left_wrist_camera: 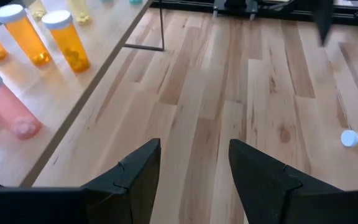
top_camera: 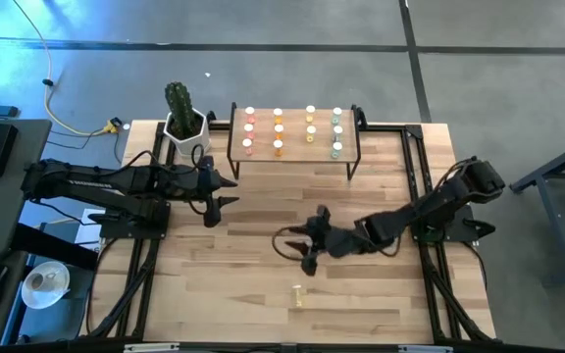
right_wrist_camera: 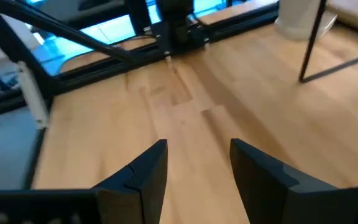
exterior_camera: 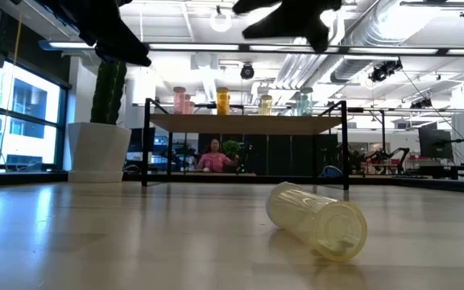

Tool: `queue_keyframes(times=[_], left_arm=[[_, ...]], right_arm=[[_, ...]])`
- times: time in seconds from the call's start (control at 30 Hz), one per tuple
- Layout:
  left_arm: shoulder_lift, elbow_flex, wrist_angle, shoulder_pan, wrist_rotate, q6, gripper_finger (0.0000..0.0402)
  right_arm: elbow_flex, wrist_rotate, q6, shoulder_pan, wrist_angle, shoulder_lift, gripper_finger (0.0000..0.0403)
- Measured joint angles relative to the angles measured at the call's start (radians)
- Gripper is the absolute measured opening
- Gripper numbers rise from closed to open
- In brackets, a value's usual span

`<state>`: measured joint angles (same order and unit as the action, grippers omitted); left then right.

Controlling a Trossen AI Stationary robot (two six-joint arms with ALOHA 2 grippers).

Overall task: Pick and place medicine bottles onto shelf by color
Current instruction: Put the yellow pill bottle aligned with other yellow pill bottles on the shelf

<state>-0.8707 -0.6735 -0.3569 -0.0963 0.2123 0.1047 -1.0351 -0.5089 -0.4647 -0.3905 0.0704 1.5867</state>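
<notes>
- table [top_camera: 243,294]: pale wood planks, smooth, satin sheen
- shelf [top_camera: 293,162]: light wood, thin black metal legs
- fallen bottle [exterior_camera: 316,219]: translucent yellow plastic, glossy

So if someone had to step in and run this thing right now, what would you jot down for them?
Left gripper: open, empty, above the table just in front of the shelf's left end.
Right gripper: open, empty, above the middle of the table.
Bottles on the shelf: standing in columns by colour, pink, orange, yellow, pale green.
Done: all but one bottle is on the shelf.
Left: one yellow bottle lies on its side on the table, near the front edge, closest to the right gripper. It needs picking up and placing with the yellows.
</notes>
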Motion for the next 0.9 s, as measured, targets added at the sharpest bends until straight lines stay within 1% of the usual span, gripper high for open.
queue_keyframes(times=[0.13,0.23,0.3,0.37,0.47,0.6,0.7,0.83,0.9], left_arm=[[0.000,0.000,-0.009,0.000,-0.001,0.032,0.0181],[0.000,0.000,-0.027,0.000,-0.008,0.056,0.0181],[0.000,0.000,-0.046,0.000,-0.040,0.060,0.0181],[0.000,0.000,-0.060,0.001,-0.076,0.061,0.0181],[0.000,0.000,-0.080,0.002,-0.112,0.061,0.0181],[0.000,0.000,-0.100,0.018,-0.124,0.066,0.0181],[0.000,0.000,-0.122,0.048,-0.126,0.092,0.0181],[0.000,0.000,-0.161,0.108,-0.126,0.121,0.0181],[0.000,0.001,-0.186,0.142,-0.126,0.135,0.0181]], right_arm=[[-0.056,-0.038,-0.089,-0.069,-0.020,0.003,0.0165],[-0.121,-0.088,-0.095,-0.116,-0.051,0.006,0.0165],[-0.170,-0.129,-0.100,-0.138,-0.095,0.017,0.0165],[-0.220,-0.146,-0.140,-0.152,-0.169,0.036,0.0165],[-0.299,-0.145,-0.267,-0.151,-0.310,0.079,0.0165],[-0.411,-0.134,-0.440,-0.144,-0.534,0.146,0.0165],[-0.490,-0.091,-0.556,-0.138,-0.645,0.198,0.0165],[-0.568,0.030,-0.722,-0.138,-0.732,0.272,0.0165],[-0.598,0.094,-0.803,-0.138,-0.748,0.311,0.0165]])
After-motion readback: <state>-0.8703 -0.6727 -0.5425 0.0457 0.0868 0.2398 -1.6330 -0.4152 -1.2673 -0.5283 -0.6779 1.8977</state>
